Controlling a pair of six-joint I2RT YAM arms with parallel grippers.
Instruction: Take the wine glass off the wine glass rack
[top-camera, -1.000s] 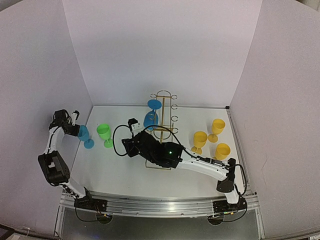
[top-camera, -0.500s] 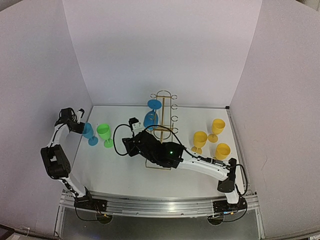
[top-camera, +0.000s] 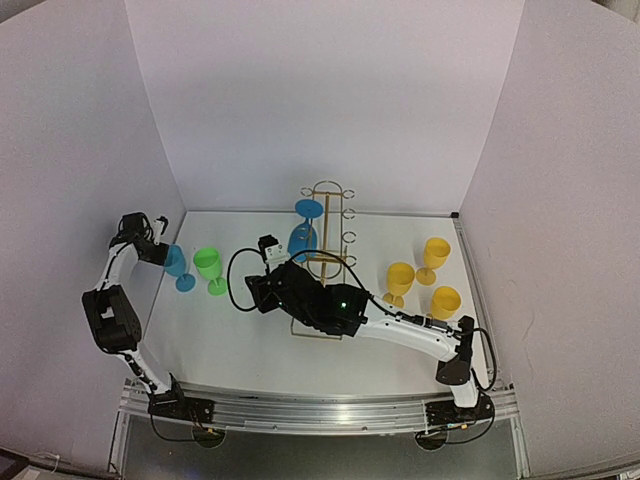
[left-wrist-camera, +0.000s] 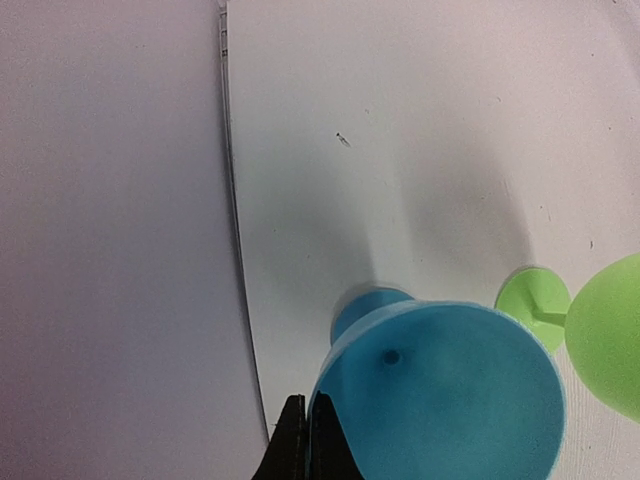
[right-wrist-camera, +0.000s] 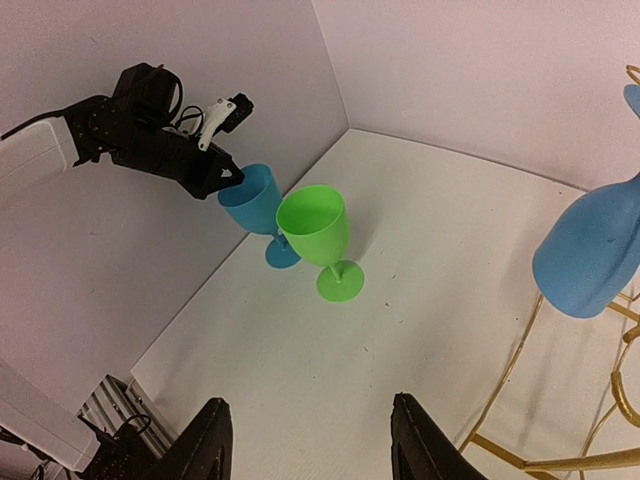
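Centre of the top view: a gold-coloured thin wire rack (top-camera: 326, 215) on the plain white desk (top-camera: 230, 340), and a mid-blue plastic wine glass (top-camera: 302, 238) against it. Left: a turquoise-blue plastic wine glass (top-camera: 176, 262) and a bright green plastic wine glass (top-camera: 208, 263). Right: three yellow plastic wine glasses (top-camera: 401, 275). None is patterned. The surrounding walls (top-camera: 320, 100) are pale lilac-white, and the two robot arms (top-camera: 410, 335) are white and black.

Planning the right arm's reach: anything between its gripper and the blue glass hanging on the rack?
Nothing visible. The right gripper is open; the hanging glass sits to its right, only bare table between. The green glass stands well left.
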